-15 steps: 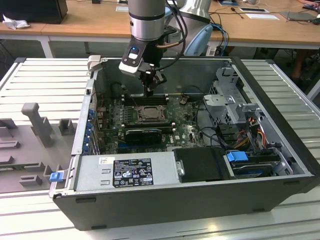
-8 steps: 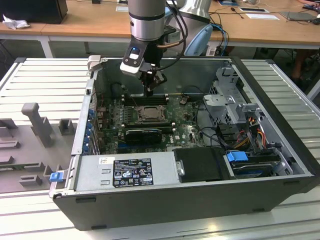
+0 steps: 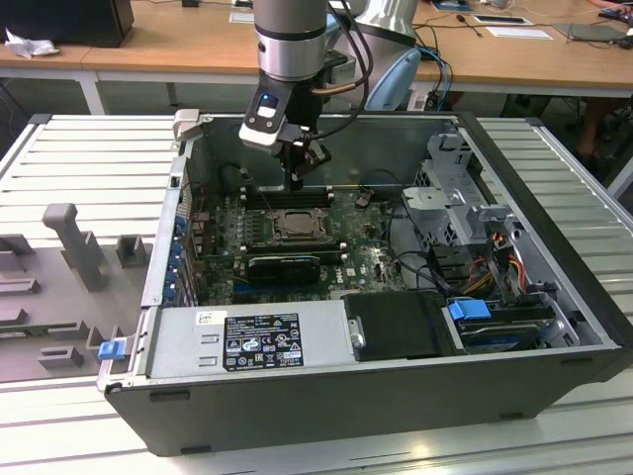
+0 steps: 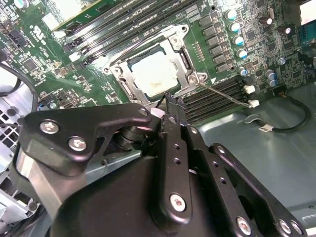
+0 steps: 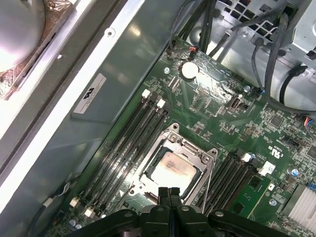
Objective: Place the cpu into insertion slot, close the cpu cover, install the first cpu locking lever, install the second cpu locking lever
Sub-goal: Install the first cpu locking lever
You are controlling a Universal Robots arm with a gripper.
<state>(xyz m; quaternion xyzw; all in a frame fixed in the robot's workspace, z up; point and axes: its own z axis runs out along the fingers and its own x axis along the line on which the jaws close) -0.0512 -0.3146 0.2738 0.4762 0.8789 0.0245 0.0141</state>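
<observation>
Gripper clenched on nothing, tips just above the socket edge; cpu seated just ahead of them, cover apparently lying flat over it; likely lever work, so press squarely, slowly, without slipping onto the cpu.

Green motherboard sits right under the jaws, with black memory slots running off either side of them. Coin battery is further out. The grey power supply sits well away from the jaws inside the open case.
</observation>
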